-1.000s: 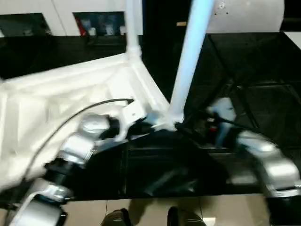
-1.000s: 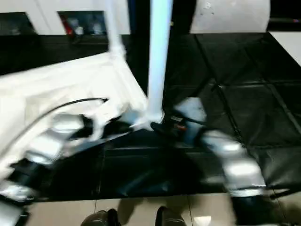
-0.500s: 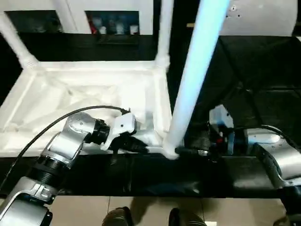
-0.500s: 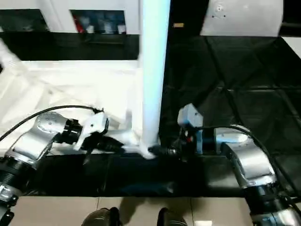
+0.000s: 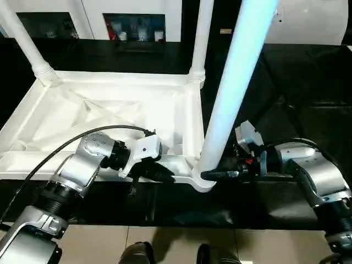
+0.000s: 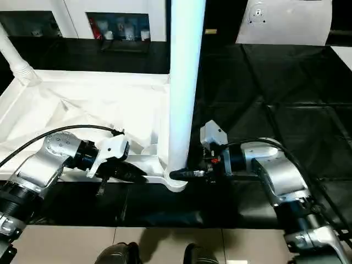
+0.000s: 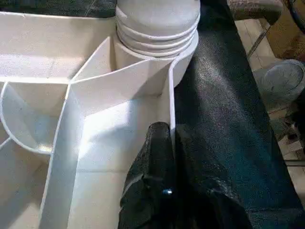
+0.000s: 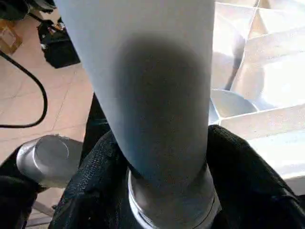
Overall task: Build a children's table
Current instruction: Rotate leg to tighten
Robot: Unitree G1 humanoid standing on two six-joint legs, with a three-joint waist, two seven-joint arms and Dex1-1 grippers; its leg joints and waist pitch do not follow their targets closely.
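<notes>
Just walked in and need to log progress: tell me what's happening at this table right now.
The robot is assembling a white plastic children's table, which lies upside down, ribbed underside up. Three long white round legs stand in corner sockets. The left gripper has its jaws shut on the near rim wall of the top, steadying it. The right gripper has its jaws around the base of the nearest leg, at its socket, apparently screwing it in.
</notes>
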